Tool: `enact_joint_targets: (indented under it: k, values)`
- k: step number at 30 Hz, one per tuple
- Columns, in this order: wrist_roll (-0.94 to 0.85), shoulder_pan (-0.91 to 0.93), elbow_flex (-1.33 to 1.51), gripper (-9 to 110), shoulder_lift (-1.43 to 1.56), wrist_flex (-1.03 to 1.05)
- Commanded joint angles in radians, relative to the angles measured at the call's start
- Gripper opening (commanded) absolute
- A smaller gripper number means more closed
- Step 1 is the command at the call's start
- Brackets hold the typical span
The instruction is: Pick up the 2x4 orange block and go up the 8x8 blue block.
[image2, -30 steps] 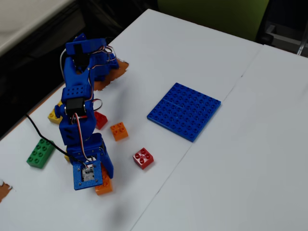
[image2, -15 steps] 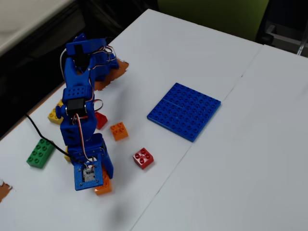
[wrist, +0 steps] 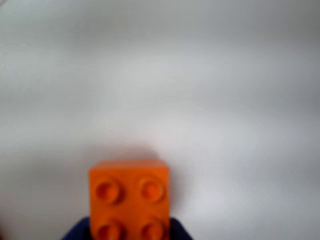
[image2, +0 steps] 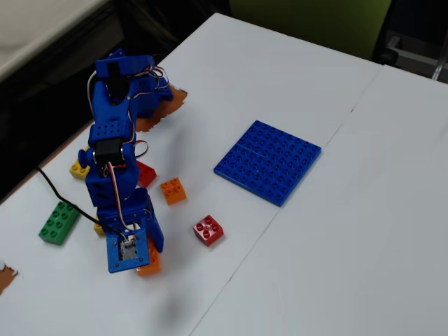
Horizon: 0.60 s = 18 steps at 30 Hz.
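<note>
In the wrist view, the 2x4 orange block (wrist: 130,195) fills the bottom centre. Four of its studs show and the rest is cut off by the frame edge. Dark blue fingers (wrist: 177,232) flank it on both sides, so my gripper (wrist: 130,234) is shut on it. In the fixed view, the gripper (image2: 145,257) points down at the near left of the table, and the orange block (image2: 151,264) pokes out beneath the blue wrist. The 8x8 blue block (image2: 268,161) lies flat to the right of centre, well apart from the gripper.
A red square brick (image2: 208,229) and a small orange square brick (image2: 173,190) lie just right of the arm. A green brick (image2: 58,222), a yellow brick (image2: 79,168) and another red brick (image2: 145,173) sit by the arm. The table edge runs along the left.
The gripper and the orange block in it have shifted slightly up in the fixed view. The other bricks and the baseplate have not moved.
</note>
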Motion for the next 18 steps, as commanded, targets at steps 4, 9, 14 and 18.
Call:
enact_joint_targets:
  k: [4,9,14,18]
  values:
    - [0.029,0.003,-0.034,0,0.204,0.077]
    - [0.049,-0.014,-0.031,0,0.291,0.132]
    - [0.074,-0.049,-0.011,0,0.408,0.176]
    - [0.087,-0.101,0.071,0,0.531,0.178]
